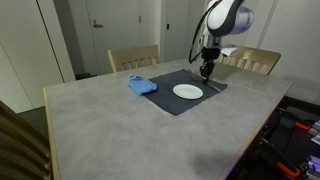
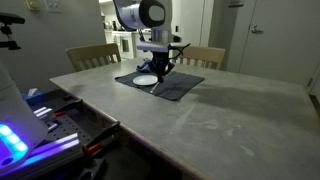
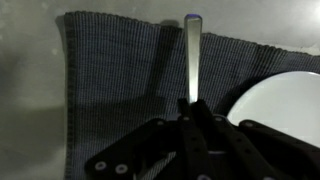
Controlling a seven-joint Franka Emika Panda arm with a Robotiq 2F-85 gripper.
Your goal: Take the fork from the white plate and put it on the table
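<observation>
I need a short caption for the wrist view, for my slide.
Gripper closed on the fork, dark placemat beneath, white plate at right.

The worktop (image 1: 120, 130) is a pale grey, stone-look slab, seen in both exterior views. 2 things lie directly on it toward the far side: a dark ribbed placemat (image 1: 178, 104), set at an angle to the worktop's edges, and a crumpled blue cloth (image 1: 141, 85) overlapping the placemat's corner. The wrist view shows bare worktop beside the placemat's edge.

Dark ribbed placemat (image 3: 110, 90) beneath gripper (image 1: 207, 72); blue cloth (image 1: 141, 85) on placemat corner away from gripper; wooden chair (image 1: 255, 61) behind gripper.
</observation>
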